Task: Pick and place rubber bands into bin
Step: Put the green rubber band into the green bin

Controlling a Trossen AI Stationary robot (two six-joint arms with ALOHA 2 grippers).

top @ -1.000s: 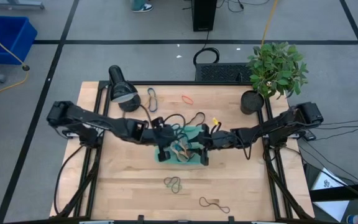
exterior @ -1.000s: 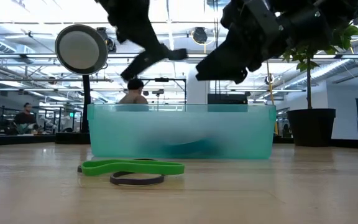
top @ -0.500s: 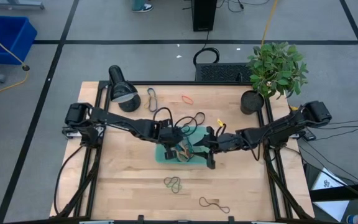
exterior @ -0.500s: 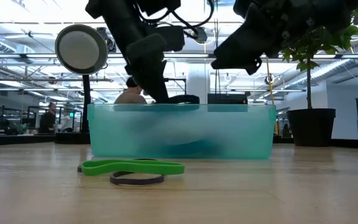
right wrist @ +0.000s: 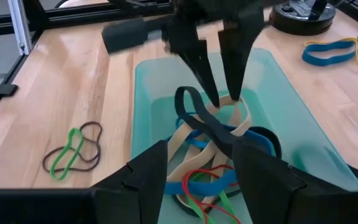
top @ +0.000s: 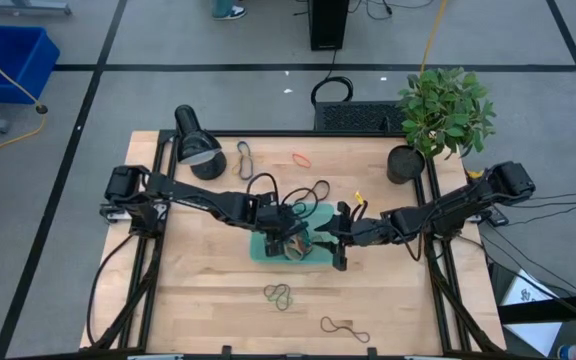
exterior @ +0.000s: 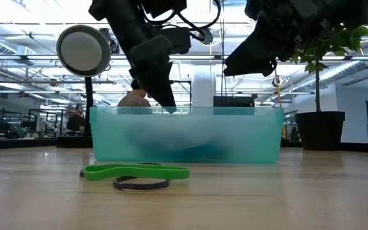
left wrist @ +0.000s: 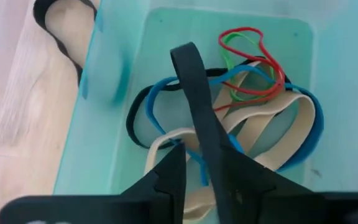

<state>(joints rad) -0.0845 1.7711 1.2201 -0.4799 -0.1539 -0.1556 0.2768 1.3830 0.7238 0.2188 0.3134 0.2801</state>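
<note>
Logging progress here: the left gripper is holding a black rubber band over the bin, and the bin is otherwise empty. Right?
Not quite. The left gripper has let go of the black rubber band in the bin, and the bin is not empty: the left wrist view shows blue, tan, red and green bands already inside.

You see a wooden table [top: 208, 300] on a grey floor [top: 168, 100] crossed by dark lines. At 10 o'clock of the table sits a blue crate [top: 8, 60]; at 12 o'clock, a black box [top: 329, 22]. A potted plant [top: 443, 110] stands at the table's 2 o'clock corner, a lamp [top: 196, 148] at 11 o'clock. Level across the table, you look into a bright hall with ceiling lights [exterior: 24, 32] and people [exterior: 76, 119] at desks.
</note>
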